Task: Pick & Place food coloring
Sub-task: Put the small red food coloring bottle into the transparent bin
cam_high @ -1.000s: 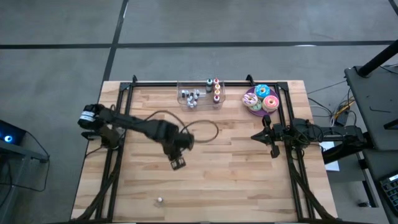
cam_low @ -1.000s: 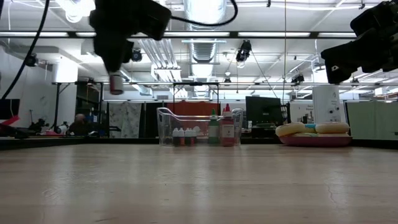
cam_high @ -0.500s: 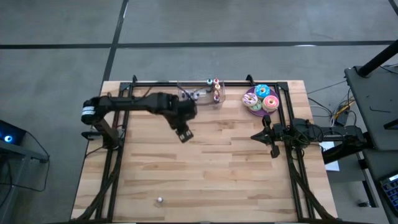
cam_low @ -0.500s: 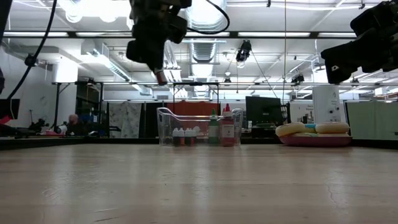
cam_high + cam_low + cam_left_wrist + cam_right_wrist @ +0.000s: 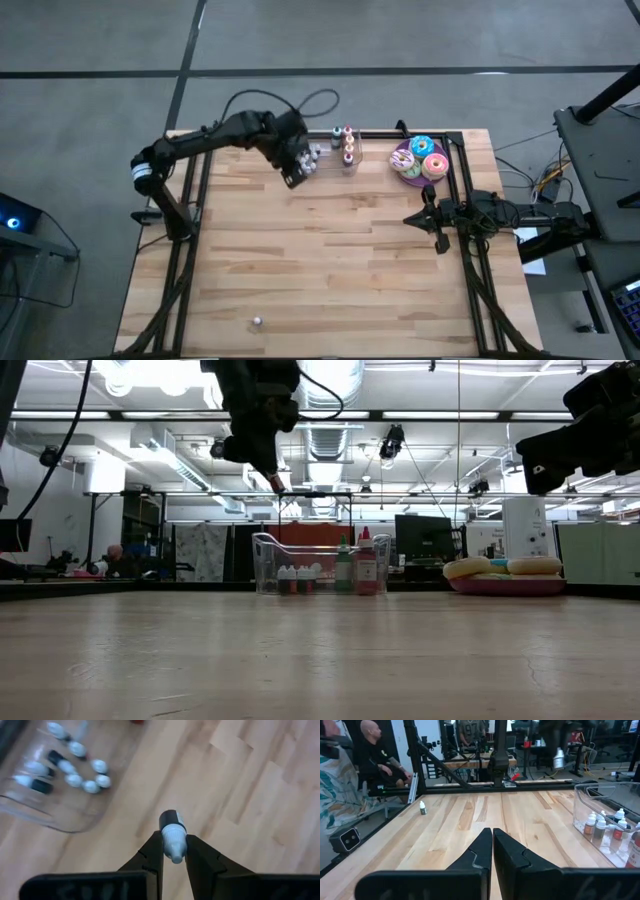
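Observation:
My left gripper (image 5: 292, 178) hangs high over the table's far part, just at the near left of a clear bin (image 5: 322, 153). It is shut on a tiny food coloring bottle (image 5: 172, 827) with a white cap and a dark body. Several more small bottles (image 5: 75, 767) stand upright on the bin's floor, beside about five taller bottles (image 5: 355, 568). One more tiny bottle (image 5: 257, 322) stands alone on the table near its front edge. My right gripper (image 5: 412, 218) waits shut and level at the table's right side. My left gripper pinches the little bottle by its white cap end (image 5: 175, 847) between its two fingers. The fingers come from above, slanting down toward the near side. The bottle's dark body (image 5: 171, 818) sticks out beyond the fingertips, lifted clear above the table.
A purple plate (image 5: 400, 163) with frosted doughnuts sits at the far right, next to the bin. The black frame rail (image 5: 250, 133) runs along the far edge. People sit in the room beyond the table's left side (image 5: 375, 760).
My left gripper, still shut on the small bottle, has swung from the table's left middle toward the far edge and to the right, rising as it went. It now stands by the clear bin's near left corner. The bottle stays lifted clear.

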Robot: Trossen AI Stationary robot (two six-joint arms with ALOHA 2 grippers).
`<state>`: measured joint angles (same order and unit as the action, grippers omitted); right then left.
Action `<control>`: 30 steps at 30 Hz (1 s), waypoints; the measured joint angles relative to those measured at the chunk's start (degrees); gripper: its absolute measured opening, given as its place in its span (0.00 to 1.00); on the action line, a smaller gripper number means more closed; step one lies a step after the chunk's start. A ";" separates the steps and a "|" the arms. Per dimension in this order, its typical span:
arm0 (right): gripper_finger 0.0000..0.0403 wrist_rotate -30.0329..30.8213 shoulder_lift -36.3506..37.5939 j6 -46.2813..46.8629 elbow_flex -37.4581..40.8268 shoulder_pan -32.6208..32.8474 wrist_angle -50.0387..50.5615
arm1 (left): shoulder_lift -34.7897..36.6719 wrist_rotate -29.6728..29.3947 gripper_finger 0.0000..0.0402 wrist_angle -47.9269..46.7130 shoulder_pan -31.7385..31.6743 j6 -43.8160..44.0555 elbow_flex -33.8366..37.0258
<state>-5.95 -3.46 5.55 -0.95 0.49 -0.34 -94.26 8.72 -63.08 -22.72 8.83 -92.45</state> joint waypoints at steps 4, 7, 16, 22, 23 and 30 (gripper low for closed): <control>0.02 -0.01 0.00 0.01 0.00 0.02 0.02 | 0.00 -0.01 0.10 0.00 -3.46 -2.70 -0.38; 0.02 0.01 0.00 0.01 0.00 0.00 0.00 | 0.00 -0.01 0.10 0.00 -5.46 -3.64 -0.34; 0.02 0.01 -0.02 0.01 0.00 0.02 0.02 | -2.14 -0.01 0.10 0.03 -10.10 -4.93 -1.90; 0.02 0.00 -0.02 0.01 0.00 0.01 0.01 | -6.78 -0.01 0.10 -0.28 -11.75 -4.23 -7.64; 0.02 0.01 -0.02 0.01 0.00 0.02 0.01 | -7.62 0.01 0.10 -0.44 -11.92 -4.23 -8.81; 0.02 0.01 -0.02 0.01 0.00 0.01 0.01 | -13.91 -0.33 0.10 -3.50 -12.46 -4.49 -15.49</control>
<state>-5.94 -3.49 5.56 -0.95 0.51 -0.33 -108.17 8.39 -66.58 -35.18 4.34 -107.94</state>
